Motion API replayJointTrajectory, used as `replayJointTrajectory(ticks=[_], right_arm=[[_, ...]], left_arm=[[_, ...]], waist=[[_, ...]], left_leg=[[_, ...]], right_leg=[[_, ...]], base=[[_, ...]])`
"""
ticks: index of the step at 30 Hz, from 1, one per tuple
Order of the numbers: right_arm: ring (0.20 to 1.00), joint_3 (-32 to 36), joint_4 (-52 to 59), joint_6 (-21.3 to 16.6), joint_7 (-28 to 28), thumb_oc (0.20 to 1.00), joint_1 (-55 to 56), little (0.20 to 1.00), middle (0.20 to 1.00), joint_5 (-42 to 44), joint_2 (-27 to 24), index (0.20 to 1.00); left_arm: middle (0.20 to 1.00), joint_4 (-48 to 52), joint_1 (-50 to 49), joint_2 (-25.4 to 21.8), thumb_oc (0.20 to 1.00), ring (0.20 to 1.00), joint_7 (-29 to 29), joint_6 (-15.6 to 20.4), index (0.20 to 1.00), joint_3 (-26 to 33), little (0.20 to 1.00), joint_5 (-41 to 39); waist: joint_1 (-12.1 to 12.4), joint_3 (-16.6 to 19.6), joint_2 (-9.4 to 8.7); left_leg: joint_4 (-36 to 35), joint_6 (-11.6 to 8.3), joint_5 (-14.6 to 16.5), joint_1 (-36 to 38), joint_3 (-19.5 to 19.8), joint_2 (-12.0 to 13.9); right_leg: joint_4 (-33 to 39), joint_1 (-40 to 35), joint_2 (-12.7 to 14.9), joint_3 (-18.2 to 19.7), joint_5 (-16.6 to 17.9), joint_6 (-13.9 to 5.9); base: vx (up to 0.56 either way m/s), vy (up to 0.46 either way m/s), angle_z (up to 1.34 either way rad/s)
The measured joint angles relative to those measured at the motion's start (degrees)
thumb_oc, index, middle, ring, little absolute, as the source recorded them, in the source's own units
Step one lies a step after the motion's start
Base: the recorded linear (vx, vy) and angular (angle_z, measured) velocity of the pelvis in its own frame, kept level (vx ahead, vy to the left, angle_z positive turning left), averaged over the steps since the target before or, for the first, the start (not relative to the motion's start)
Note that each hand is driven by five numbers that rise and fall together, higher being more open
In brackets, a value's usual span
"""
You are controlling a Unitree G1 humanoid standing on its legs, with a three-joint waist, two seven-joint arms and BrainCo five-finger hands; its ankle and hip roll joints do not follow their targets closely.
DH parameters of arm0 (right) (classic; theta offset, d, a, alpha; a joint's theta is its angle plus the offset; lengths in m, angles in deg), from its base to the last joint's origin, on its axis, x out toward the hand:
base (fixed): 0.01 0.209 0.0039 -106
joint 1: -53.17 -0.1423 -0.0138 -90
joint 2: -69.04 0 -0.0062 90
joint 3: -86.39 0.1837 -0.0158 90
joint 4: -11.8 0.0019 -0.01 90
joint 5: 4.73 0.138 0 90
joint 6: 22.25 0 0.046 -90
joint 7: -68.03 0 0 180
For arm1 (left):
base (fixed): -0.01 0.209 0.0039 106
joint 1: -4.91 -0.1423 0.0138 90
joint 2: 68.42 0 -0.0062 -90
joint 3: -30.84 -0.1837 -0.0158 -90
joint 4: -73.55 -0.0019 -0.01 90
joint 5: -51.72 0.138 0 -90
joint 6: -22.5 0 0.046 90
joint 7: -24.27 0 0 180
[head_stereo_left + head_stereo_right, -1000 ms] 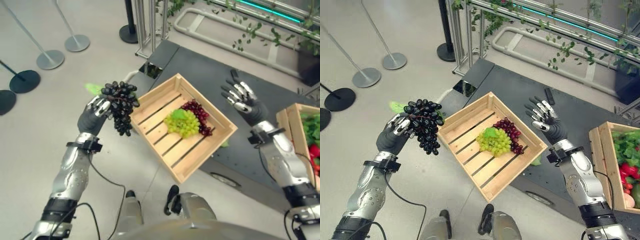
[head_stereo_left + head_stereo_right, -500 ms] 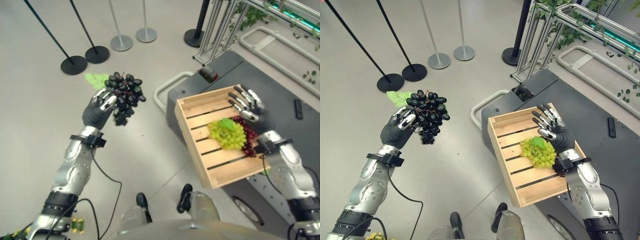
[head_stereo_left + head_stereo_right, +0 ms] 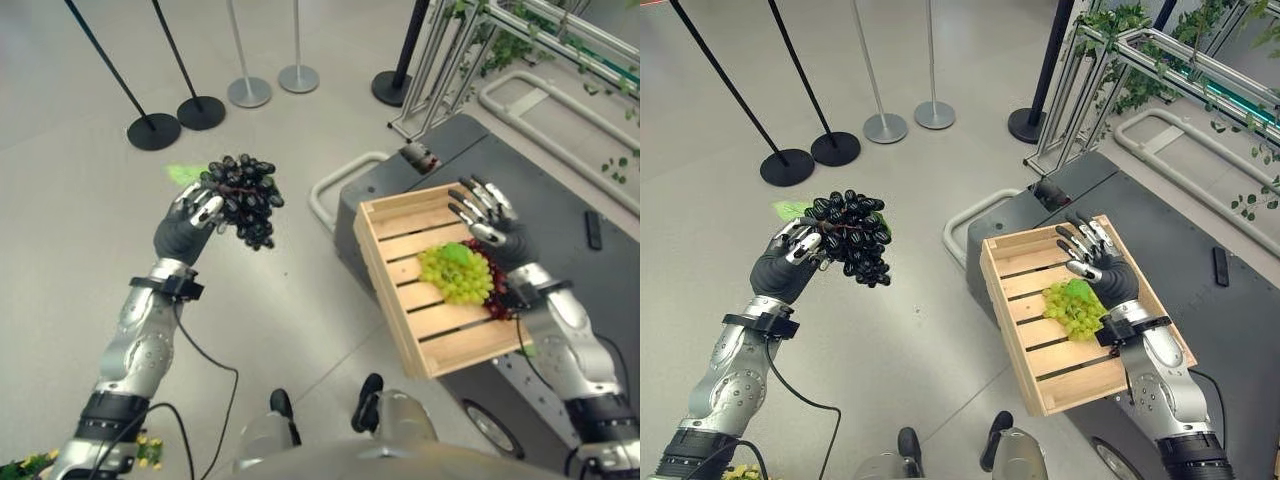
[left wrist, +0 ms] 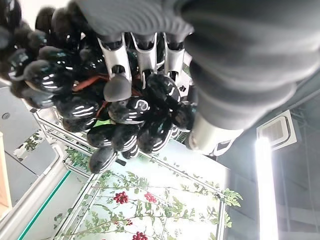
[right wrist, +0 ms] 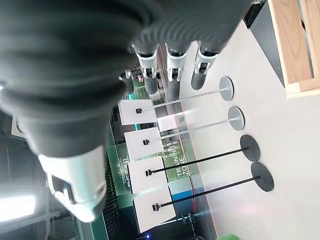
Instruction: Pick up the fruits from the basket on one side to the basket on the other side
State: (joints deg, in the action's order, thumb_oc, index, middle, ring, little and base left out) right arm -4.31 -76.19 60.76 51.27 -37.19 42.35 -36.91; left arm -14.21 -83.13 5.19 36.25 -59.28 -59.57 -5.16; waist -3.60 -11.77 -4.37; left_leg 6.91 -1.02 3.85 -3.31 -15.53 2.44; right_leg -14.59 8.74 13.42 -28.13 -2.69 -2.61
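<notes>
Black grapes (image 3: 243,198) are clamped in your left hand (image 3: 185,228); your right hand (image 3: 488,218), fingers spread, hovers over the crate (image 3: 395,275)

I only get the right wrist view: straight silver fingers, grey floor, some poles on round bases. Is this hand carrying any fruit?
Observer: No. The right hand is open over a pale wooden slatted crate, with a bunch of green grapes lying in it by the wrist.
Operator: And the other hand?
Observer: The left hand is out over the floor, fingers curled round a bunch of black grapes.
Operator: Anything else in the crate?
Observer: Yes, dark red grapes show beside the green bunch in the left eye view.
</notes>
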Motion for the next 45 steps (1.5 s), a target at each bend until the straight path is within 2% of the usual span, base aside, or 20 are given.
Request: replayJointTrajectory(ticks=[7,13,15,17,18,19,20,22,23,24,25,27,28,30,32,33,34,36,39,45], right_arm=[[1.0,0.0,0.0,0.0,1.1,1.0,0.0,1.0,1.0,-0.9,0.1,1.0],[1.0,0.1,-0.1,0.0,1.2,1.0,0.2,1.0,1.0,-1.9,0.2,1.0],[1.0,0.1,-0.2,0.0,1.2,1.0,1.0,1.0,1.0,-2.7,0.1,1.0],[1.0,0.1,-0.1,0.0,1.2,1.0,1.4,1.0,1.0,-2.7,0.0,1.0],[1.0,0.1,0.0,0.1,1.0,1.0,2.6,1.0,1.0,-3.1,-0.1,1.0],[1.0,0.1,0.0,0.1,1.0,1.0,2.6,1.0,1.0,-3.1,-0.1,1.0],[1.0,0.1,0.0,0.1,1.0,1.0,2.8,1.0,1.0,-3.7,-0.2,1.0],[1.0,0.4,0.0,0.1,0.8,1.0,3.3,1.0,1.0,-3.7,-0.6,1.0],[1.0,0.6,0.0,0.1,0.6,1.0,4.2,1.0,1.0,-3.7,-0.5,1.0],[1.0,0.7,0.0,0.1,0.5,1.0,4.7,1.0,1.0,-3.7,-0.5,1.0],[1.0,1.2,0.1,0.0,0.4,1.0,6.1,1.0,1.0,-3.7,-0.4,1.0],[1.0,2.1,0.1,0.0,0.2,1.0,7.2,1.0,1.0,-3.7,-0.3,1.0],[1.0,2.8,0.0,0.0,0.2,1.0,7.3,1.0,1.0,-3.7,-0.4,1.0],[1.0,3.0,0.0,-0.1,0.1,1.0,7.5,1.0,1.0,-3.7,-0.6,1.0],[1.0,2.6,-0.7,-0.1,0.0,1.0,7.4,1.0,1.0,-3.6,-0.6,1.0],[1.0,2.3,-1.7,-0.2,0.2,1.0,6.6,1.0,1.0,-3.6,-0.6,1.0],[1.0,1.9,-2.5,-0.3,0.2,1.0,5.1,1.0,1.0,-3.6,-0.4,1.0],[1.0,1.5,-3.0,-0.3,0.5,1.0,0.9,1.0,1.0,-3.6,-0.4,1.0],[1.0,1.9,-3.2,-1.2,1.1,1.0,-1.5,1.0,1.0,-3.6,-0.3,1.0],[1.0,2.7,-3.5,-1.5,1.2,1.0,0.5,1.0,1.0,-3.6,0.0,1.0]], left_arm=[[0.2,0.0,0.0,-0.1,0.2,0.2,-0.3,0.0,0.2,0.2,0.2,0.0],[0.2,0.5,0.1,-0.2,0.2,0.2,-0.3,0.0,0.2,0.6,0.2,2.0],[0.2,0.6,-0.1,-0.3,0.2,0.2,-0.3,0.0,0.2,0.7,0.2,2.3],[0.2,0.6,-0.1,-0.3,0.2,0.2,-0.2,0.0,0.2,0.7,0.2,2.4],[0.2,0.8,-0.1,-0.2,0.2,0.2,-0.2,0.2,0.2,0.9,0.2,2.4],[0.2,0.8,-0.1,-0.2,0.2,0.2,-0.2,0.2,0.2,0.9,0.2,2.4],[0.2,0.8,-0.2,-0.6,0.2,0.2,-0.2,0.4,0.2,2.1,0.2,2.4],[0.2,0.8,-0.2,0.4,0.2,0.2,-0.2,0.5,0.2,2.2,0.2,2.5],[0.2,0.8,0.0,0.3,0.2,0.2,0.0,0.5,0.2,1.7,0.2,3.5],[0.2,0.5,0.2,0.5,0.2,0.2,0.1,0.5,0.2,1.5,0.2,3.9],[0.2,0.2,1.0,0.8,0.2,0.2,0.1,0.5,0.2,0.7,0.2,4.3],[0.2,0.3,1.2,0.8,0.2,0.2,0.6,0.5,0.2,0.1,0.2,4.4],[0.2,0.3,1.2,0.8,0.2,0.2,0.6,0.6,0.2,-0.4,0.2,4.4],[0.2,0.2,1.2,1.0,0.2,0.2,0.7,0.6,0.2,-0.9,0.2,4.4],[0.2,0.3,0.9,1.1,0.2,0.2,0.8,0.8,0.2,-0.8,0.2,4.5],[0.2,0.5,0.5,2.1,0.2,0.2,0.7,1.6,0.2,-0.6,0.2,4.9],[0.2,0.4,0.3,2.1,0.2,0.2,0.5,1.9,0.2,-0.6,0.2,4.9],[0.2,0.4,0.3,2.3,0.2,0.2,0.3,2.1,0.2,-0.5,0.2,5.0],[0.2,0.4,0.3,2.4,0.2,0.2,0.1,2.2,0.2,-0.5,0.2,5.0],[0.2,0.3,0.6,3.7,0.2,0.2,0.0,2.2,0.2,-0.7,0.2,5.7]], waist=[[0.1,0.0,0.03],[0.9,-0.2,0.47],[1.0,-0.5,1.01],[0.7,-0.9,1.84],[0.2,-1.1,3.09],[0.2,-1.1,3.09],[0.9,-1.0,3.78],[1.3,-1.3,4.52],[0.0,-1.6,5.04],[-0.7,-1.6,5.02],[-3.4,-1.2,4.27],[-4.8,-0.4,2.65],[-4.9,-0.1,2.07],[-5.2,0.2,1.53],[-4.4,1.0,0.28],[-3.8,1.7,-0.53],[-2.2,1.8,-0.26],[1.2,1.9,0.2],[1.6,2.0,0.23],[0.6,2.2,0.86]], left_leg=[[3.2,1.43,1.5,-2.4,1.5,-1.6],[6.5,4.19,3.9,-4.4,4.7,-4.0],[7.2,5.64,4.1,-3.3,6.9,-5.5],[7.8,6.55,4.3,-3.0,9.5,-6.3],[7.2,7.7,3.7,-2.2,11.7,-6.0],[7.2,7.7,3.7,-2.2,11.7,-6.0],[5.5,8.09,2.2,-2.3,12.3,-6.0],[5.4,8.6,2.0,-2.4,17.2,-7.1],[5.6,8.52,1.8,-2.5,21.7,-7.4],[5.5,8.11,1.6,-2.5,24.1,-7.8],[5.3,7.31,0.6,-2.5,28.4,-8.9],[4.5,7.2,0.4,-2.2,31.3,-10.7],[5.0,7.04,0.6,-2.3,31.7,-11.4],[4.7,6.2,1.9,-1.6,31.0,-12.1],[3.5,5.88,2.2,-0.9,31.1,-12.2],[4.0,4.17,3.9,-0.9,30.6,-12.5],[4.2,3.49,4.4,-1.2,30.5,-11.5],[4.2,1.82,6.0,-1.8,33.1,-8.5],[3.8,0.42,6.6,-1.6,35.9,-6.4],[3.2,-1.85,5.8,-2.4,41.4,-5.2]], right_leg=[[0.4,-0.4,1.7,-0.8,1.3,-1.07],[-3.6,-0.8,5.6,-1.3,2.0,-2.1],[-9.5,-0.6,8.0,1.3,2.9,-2.64],[-13.6,0.6,8.3,6.0,3.6,-1.98],[-15.1,2.6,4.5,12.9,0.5,-3.82],[-15.1,2.6,4.5,12.9,0.5,-3.82],[-15.0,5.8,0.1,16.4,-1.6,-3.62],[-13.3,8.3,-5.5,19.8,-3.8,-3.16],[-9.9,9.9,-10.1,20.7,-4.2,-2.73],[-9.1,10.8,-12.7,22.7,-4.1,-2.79],[-5.9,11.7,-15.6,29.0,-3.6,-3.44],[-4.5,14.0,-15.5,31.7,-2.5,-2.76],[-3.6,15.1,-16.2,34.9,-0.9,-3.06],[-2.0,15.0,-15.1,37.0,3.2,-2.94],[-0.7,12.3,-13.1,36.8,5.0,-2.81],[2.0,9.8,-13.2,35.4,6.4,1.49],[2.9,9.7,-14.0,35.4,6.7,1.55],[6.5,8.5,-16.4,33.4,7.7,3.62],[7.7,6.9,-17.6,29.9,6.8,4.82],[9.1,5.0,-16.9,21.4,5.2,6.54]], base=[[0.01,0.157,0.12],[0.06,0.173,0.33],[0.07,0.173,0.62],[0.05,0.082,0.68],[0.04,0.037,0.61],[0.14,0.004,0.71],[0.17,-0.009,0.42],[0.14,-0.047,0.71],[0.11,-0.084,1.1],[0.11,-0.092,1.89],[0.09,-0.112,1.72],[0.04,-0.081,1.49],[0.03,-0.106,1.07],[0.02,-0.239,1.35],[0.03,-0.194,1.08],[0.05,-0.161,0.53],[0.1,-0.283,0.16],[0.08,-0.187,0.09],[0.05,-0.172,0.46],[0.04,-0.182,0.8]])
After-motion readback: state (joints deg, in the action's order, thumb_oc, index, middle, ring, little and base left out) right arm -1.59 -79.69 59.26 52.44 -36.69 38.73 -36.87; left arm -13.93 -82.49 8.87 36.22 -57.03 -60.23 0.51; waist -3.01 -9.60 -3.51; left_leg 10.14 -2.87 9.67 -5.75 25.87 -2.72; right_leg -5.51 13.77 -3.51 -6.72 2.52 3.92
